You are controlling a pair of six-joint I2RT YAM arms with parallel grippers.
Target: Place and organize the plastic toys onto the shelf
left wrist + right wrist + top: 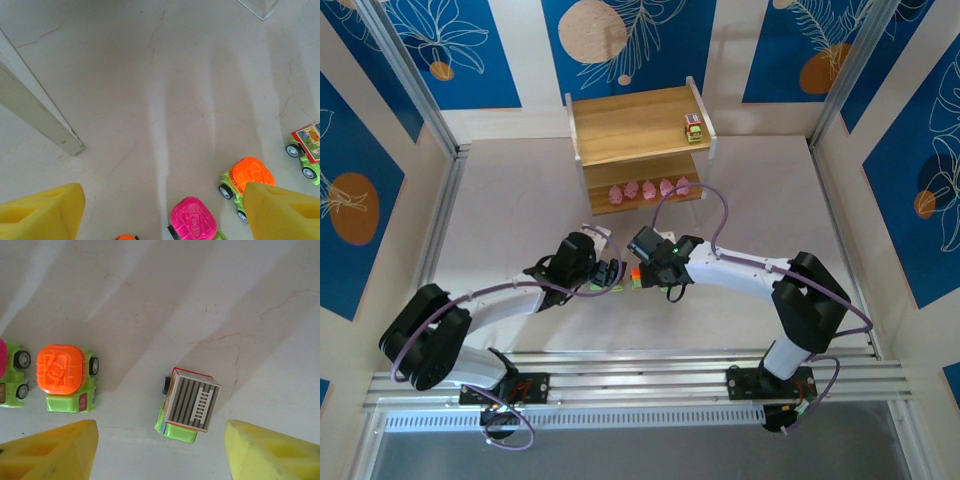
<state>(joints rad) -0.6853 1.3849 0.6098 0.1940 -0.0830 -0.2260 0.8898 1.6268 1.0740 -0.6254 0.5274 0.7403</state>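
The wooden shelf (620, 120) stands at the back; one blocky car (693, 128) sits on its top board and several pink toys (648, 190) line the lower tier. My right gripper (161, 452) is open, its yellow fingers (50, 452) either side of a green car with a grey striped top (189, 405), not touching it. An orange-topped car (62, 375) stands to its left. My left gripper (162, 215) is open over a magenta-topped car (192, 220); its right finger (280, 210) overlaps an orange-topped car (247, 175). Both grippers (625, 270) meet mid-table.
A boxy green car (307, 145) shows at the right edge of the left wrist view, and another orange top (126, 237) at the bottom edge. A white leg of the shelf stands on the table at the left of that view. Blue patterned walls (350, 200) enclose the table.
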